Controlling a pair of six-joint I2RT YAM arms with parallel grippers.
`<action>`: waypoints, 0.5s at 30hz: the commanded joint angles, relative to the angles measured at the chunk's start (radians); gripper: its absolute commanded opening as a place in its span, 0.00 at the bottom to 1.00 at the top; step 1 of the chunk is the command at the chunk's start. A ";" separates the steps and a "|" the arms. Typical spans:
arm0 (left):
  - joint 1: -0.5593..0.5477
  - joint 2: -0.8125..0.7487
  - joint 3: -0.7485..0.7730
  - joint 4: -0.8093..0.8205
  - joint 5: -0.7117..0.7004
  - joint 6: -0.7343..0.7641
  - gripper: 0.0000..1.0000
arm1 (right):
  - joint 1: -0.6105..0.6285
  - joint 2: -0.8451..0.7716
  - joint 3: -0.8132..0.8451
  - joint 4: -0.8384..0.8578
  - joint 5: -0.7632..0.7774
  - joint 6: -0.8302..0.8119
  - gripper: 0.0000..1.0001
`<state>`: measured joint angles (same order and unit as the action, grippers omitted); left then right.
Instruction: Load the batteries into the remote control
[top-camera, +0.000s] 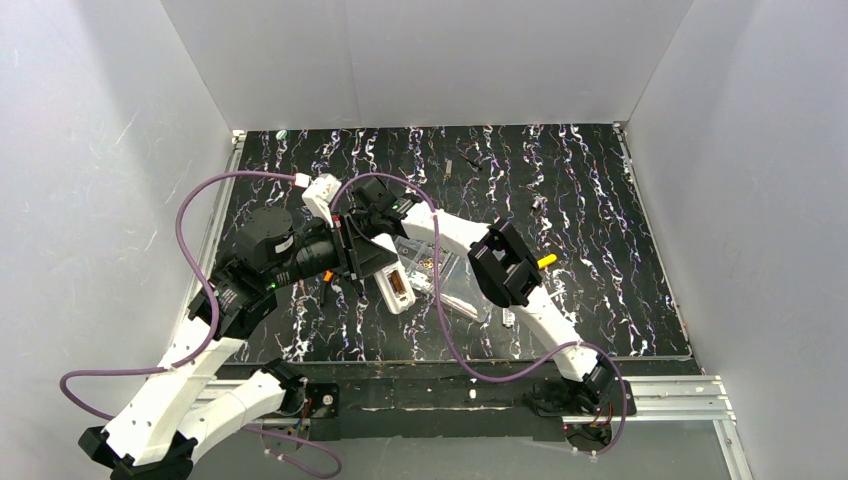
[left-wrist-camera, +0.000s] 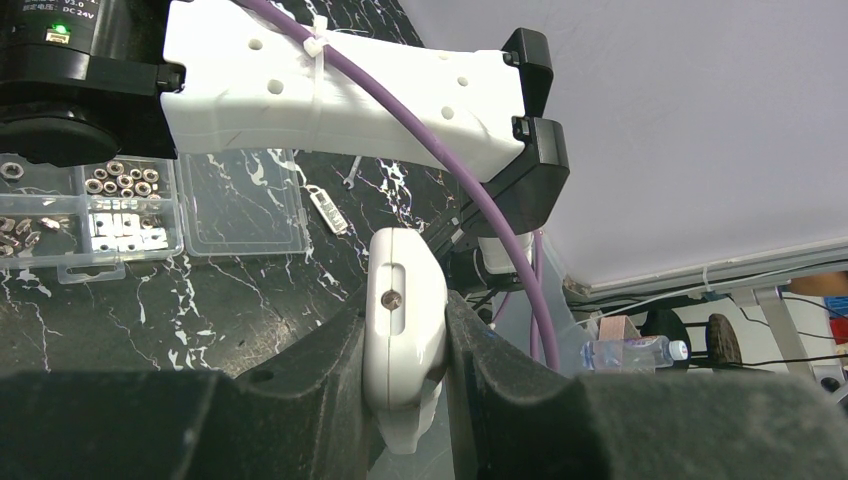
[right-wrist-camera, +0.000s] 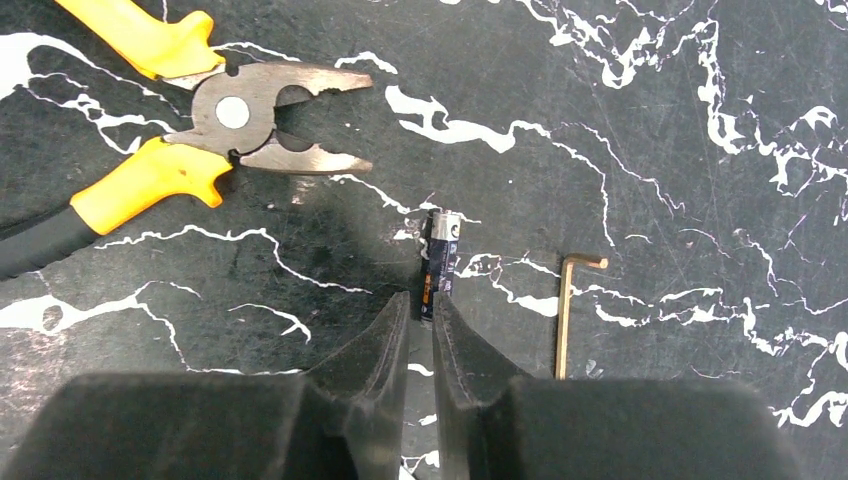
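Observation:
The remote control (left-wrist-camera: 400, 300), a slim white bar, stands on edge between the black fingers of my left gripper (left-wrist-camera: 405, 330), which is shut on it. In the top view the remote control (top-camera: 397, 285) is held above the mat's near middle with its open cavity facing up. A dark battery (right-wrist-camera: 440, 255) with a silver cap lies on the black marbled mat. My right gripper (right-wrist-camera: 421, 305) hovers over the mat, and its fingertips are above the battery's near end. In the top view the right gripper is hidden among the crossed arms.
Yellow-handled pliers (right-wrist-camera: 200, 130) lie left of the battery and a small hex key (right-wrist-camera: 565, 310) lies to its right. A clear organiser box (left-wrist-camera: 120, 205) with nuts sits to the right of the remote control in the top view. A yellow screwdriver handle (top-camera: 547, 260) pokes out beside the right arm.

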<state>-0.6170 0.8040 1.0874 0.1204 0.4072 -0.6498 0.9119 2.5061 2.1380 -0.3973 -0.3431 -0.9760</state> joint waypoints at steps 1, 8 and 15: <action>0.005 -0.015 0.023 0.024 0.018 0.013 0.00 | -0.002 -0.038 -0.029 -0.080 -0.003 0.006 0.22; 0.005 -0.011 0.029 0.024 0.018 0.009 0.00 | -0.001 -0.049 -0.031 -0.088 -0.008 0.012 0.21; 0.005 -0.009 0.028 0.024 0.017 0.006 0.00 | 0.010 -0.096 -0.080 -0.109 -0.002 -0.006 0.19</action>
<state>-0.6170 0.8040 1.0874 0.1184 0.4072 -0.6502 0.9131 2.4817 2.1014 -0.4278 -0.3435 -0.9741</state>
